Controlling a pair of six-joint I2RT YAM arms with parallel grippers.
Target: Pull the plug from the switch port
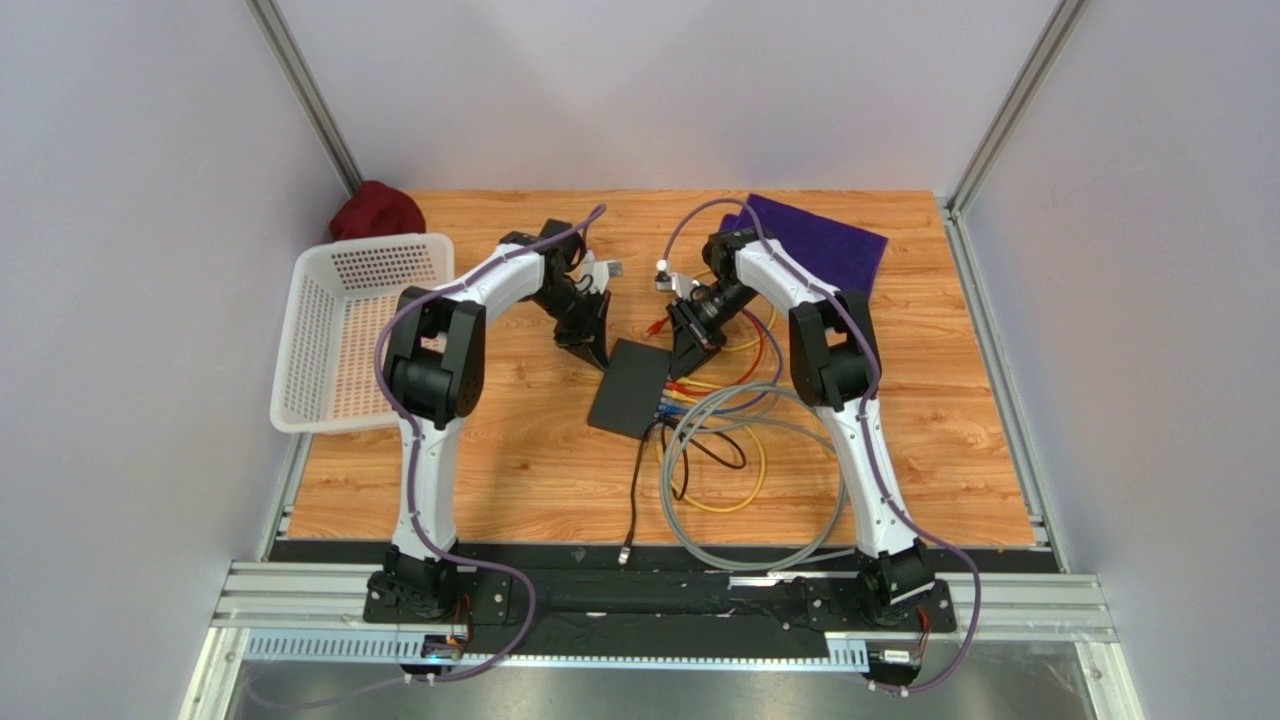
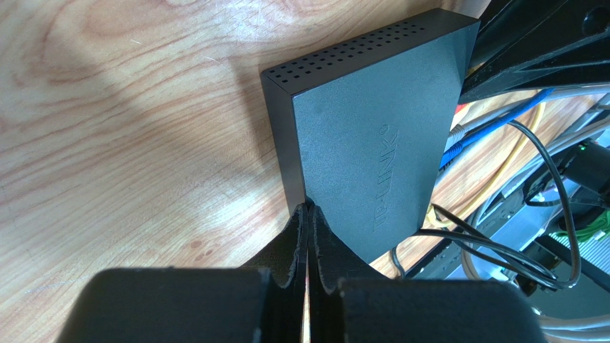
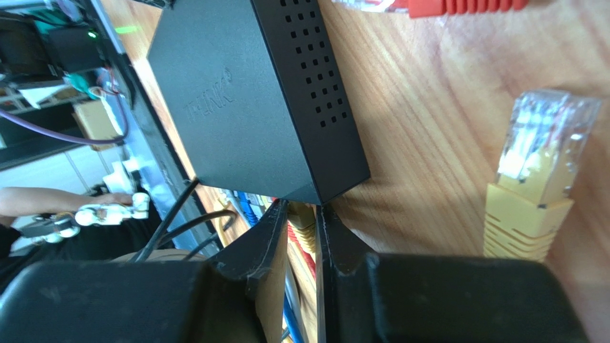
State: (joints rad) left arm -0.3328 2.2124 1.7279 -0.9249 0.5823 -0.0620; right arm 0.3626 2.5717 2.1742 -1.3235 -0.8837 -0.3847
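Enclosing grey walls (image 1: 646, 90), wood-grain table (image 1: 932, 435), switch (image 1: 631, 387)

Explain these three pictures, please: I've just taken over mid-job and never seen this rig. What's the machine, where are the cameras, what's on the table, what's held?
It is a two-armed robot bolted to the table. The top picture looks down from above: the left gripper and right gripper meet at the black switch. Around it lie cables, a white basket, a red cloth and a purple cloth. The other two pictures come from a camera on each wrist. The left fingers are shut and empty, tips at the switch's corner. The right fingers stand slightly apart at the port side, a yellow plug in the gap; whether they grip it is unclear.
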